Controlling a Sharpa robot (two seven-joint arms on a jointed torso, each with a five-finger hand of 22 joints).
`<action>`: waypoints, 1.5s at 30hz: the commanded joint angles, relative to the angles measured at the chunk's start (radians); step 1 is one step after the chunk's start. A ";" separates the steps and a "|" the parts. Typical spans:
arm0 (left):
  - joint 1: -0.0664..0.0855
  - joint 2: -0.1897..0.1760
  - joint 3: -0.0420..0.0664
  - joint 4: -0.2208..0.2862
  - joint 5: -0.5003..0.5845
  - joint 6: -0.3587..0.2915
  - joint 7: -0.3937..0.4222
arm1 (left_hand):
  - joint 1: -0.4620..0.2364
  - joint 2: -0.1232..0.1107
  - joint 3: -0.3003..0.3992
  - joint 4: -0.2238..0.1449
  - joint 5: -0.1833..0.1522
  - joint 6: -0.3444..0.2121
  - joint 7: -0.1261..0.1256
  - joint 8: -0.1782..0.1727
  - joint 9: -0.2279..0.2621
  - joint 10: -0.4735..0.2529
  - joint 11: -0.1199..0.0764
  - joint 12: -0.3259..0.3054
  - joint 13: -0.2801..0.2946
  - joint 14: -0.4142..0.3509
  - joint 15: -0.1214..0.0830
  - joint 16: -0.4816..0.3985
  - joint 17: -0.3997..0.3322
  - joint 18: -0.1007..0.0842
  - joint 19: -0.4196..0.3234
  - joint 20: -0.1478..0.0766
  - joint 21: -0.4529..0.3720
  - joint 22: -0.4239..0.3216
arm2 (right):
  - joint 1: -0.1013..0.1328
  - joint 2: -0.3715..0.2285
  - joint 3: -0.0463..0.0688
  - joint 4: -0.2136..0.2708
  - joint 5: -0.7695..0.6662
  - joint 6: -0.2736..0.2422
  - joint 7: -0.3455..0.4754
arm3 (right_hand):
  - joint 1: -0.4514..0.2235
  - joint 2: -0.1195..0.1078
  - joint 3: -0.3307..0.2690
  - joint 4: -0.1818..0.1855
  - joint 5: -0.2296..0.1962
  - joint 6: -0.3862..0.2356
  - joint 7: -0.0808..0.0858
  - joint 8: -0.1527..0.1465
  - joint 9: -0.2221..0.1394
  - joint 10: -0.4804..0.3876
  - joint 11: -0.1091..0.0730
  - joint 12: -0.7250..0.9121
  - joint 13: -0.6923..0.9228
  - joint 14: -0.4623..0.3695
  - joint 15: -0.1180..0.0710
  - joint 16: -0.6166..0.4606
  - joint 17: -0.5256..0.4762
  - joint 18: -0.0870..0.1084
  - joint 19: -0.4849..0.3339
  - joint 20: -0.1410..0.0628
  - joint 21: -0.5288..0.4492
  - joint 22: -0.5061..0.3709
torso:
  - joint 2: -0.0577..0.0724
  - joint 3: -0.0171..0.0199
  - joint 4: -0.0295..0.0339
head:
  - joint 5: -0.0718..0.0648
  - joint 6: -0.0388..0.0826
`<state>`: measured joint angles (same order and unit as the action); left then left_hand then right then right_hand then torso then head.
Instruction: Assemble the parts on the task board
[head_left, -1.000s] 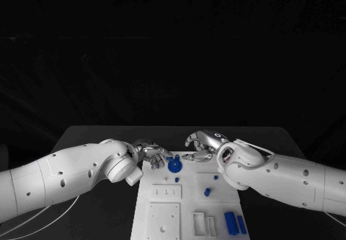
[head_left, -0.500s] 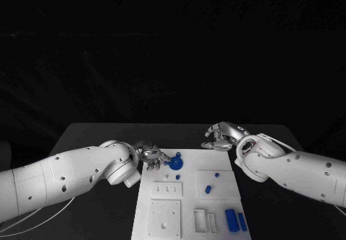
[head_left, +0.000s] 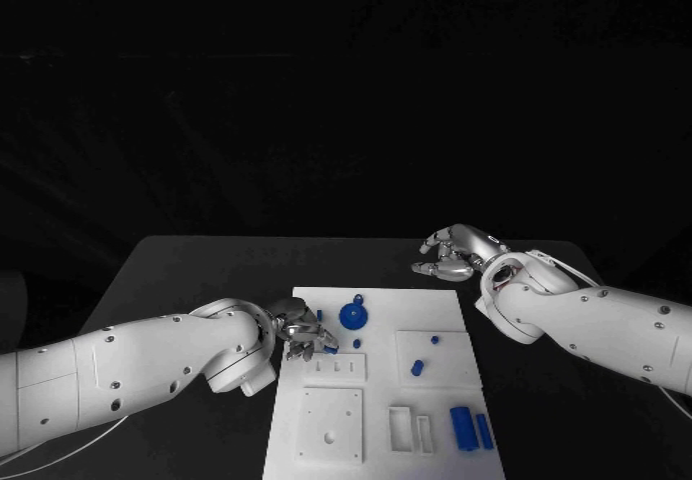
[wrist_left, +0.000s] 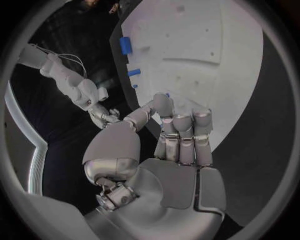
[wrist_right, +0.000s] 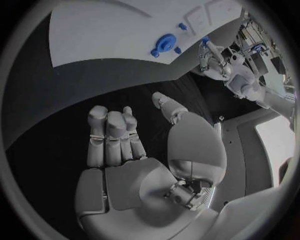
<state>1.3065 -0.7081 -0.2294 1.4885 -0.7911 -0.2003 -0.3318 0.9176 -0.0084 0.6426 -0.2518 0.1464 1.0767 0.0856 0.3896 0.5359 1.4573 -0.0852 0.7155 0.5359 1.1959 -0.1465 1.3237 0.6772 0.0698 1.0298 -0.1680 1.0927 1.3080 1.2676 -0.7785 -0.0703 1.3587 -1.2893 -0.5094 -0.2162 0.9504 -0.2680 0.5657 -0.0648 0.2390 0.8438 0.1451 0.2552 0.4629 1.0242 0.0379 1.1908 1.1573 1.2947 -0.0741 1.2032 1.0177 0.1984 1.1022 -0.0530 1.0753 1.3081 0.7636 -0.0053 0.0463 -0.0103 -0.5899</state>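
Since a second ago, your left hand (head_left: 300, 335) has drawn back from the round blue part (head_left: 353, 318) to the left edge of the task board (head_left: 378, 440), and your right hand (head_left: 453, 255) has moved sideways out over the black table (head_left: 188, 270) beyond its far right corner. At the board's left edge, you can see the left hand's fingers curled together over a small blue part (wrist_left: 166, 95) that peeks out at the fingertips (wrist_left: 164, 103); whether they actually pinch it, you cannot tell. Right of that hand, the round blue part sits near the board's far edge, with a small blue peg (head_left: 356, 343) just nearer you. Further right on the board lie two more small blue pieces (head_left: 417, 368), and two long blue bars (head_left: 463, 428) rest side by side at its near right corner. Off the board's far right corner, your right hand hangs with its fingers (wrist_right: 107, 131) loosely bent and parted, holding nothing.
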 joint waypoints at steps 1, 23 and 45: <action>-0.009 -0.008 -0.003 0.023 -0.108 -0.015 -0.005 | 0.003 -0.011 0.007 0.000 0.023 0.079 -0.068 -0.004 0.062 -0.014 -0.008 0.010 0.007 0.058 -0.052 0.007 -0.002 0.018 0.007 -0.110 0.009 0.001 | 0.001 0.003 0.007 -0.009 0.003 -0.009 0.014 | 0.013 -0.001 -0.005 0.004 0.016 -0.004 0.010 0.005 0.001 -0.001 0.003 -0.002 -0.002 0.005 0.004 -0.008 0.001 0.063 0.005 -0.002 -0.007 0.004 | 0.001 -0.0014 0.0024 | -0.003 -0.013; -0.062 0.009 -0.006 0.025 -0.191 -0.112 -0.006 | -0.011 -0.028 0.008 0.001 0.106 0.109 -0.078 -0.002 0.086 -0.018 -0.018 0.060 0.032 0.071 -0.062 0.044 -0.006 0.024 0.026 -0.109 0.026 -0.007 | 0.001 0.010 0.010 -0.015 -0.005 0.007 0.005 | 0.019 0.003 -0.014 0.008 0.043 -0.001 0.010 0.006 0.001 -0.001 0.003 0.000 -0.006 0.006 0.004 -0.009 0.003 0.063 0.006 0.000 -0.010 0.006 | 0.002 -0.0009 -0.0015 | -0.002 -0.029; -0.069 0.027 -0.008 -0.001 -0.213 -0.082 -0.020 | -0.017 -0.030 0.008 0.004 0.104 0.118 -0.082 -0.003 0.094 -0.020 -0.021 0.078 0.040 0.074 -0.066 0.056 -0.009 0.027 0.034 -0.109 0.030 -0.005 | 0.000 0.011 0.010 -0.010 -0.005 0.009 0.001 | 0.018 0.004 -0.016 0.011 0.046 -0.001 0.010 0.007 0.001 -0.001 0.003 0.000 -0.006 0.006 0.003 -0.010 0.003 0.063 0.007 0.000 -0.010 0.007 | 0.001 -0.0017 0.0000 | -0.007 -0.033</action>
<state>1.2389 -0.6840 -0.2371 1.4865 -0.9884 -0.2929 -0.3497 0.8940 -0.0397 0.6457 -0.2477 0.2525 1.0959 0.0781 0.3835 0.6160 1.4589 -0.0868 0.7899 0.5748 1.2177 -0.1541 1.3747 0.6693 0.0787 1.0550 -0.1783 1.1189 1.3022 1.2684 -0.7684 -0.0608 1.3465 -1.2889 -0.5092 -0.2164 0.9626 -0.2645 0.5547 -0.0538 0.2797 0.8434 0.1465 0.2552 0.4631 1.0243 0.0377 1.1910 1.1518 1.2947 -0.0742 1.1995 1.0197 0.1984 1.1045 -0.0518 1.0712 1.3077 0.7651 -0.0065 0.0451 -0.0166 -0.6215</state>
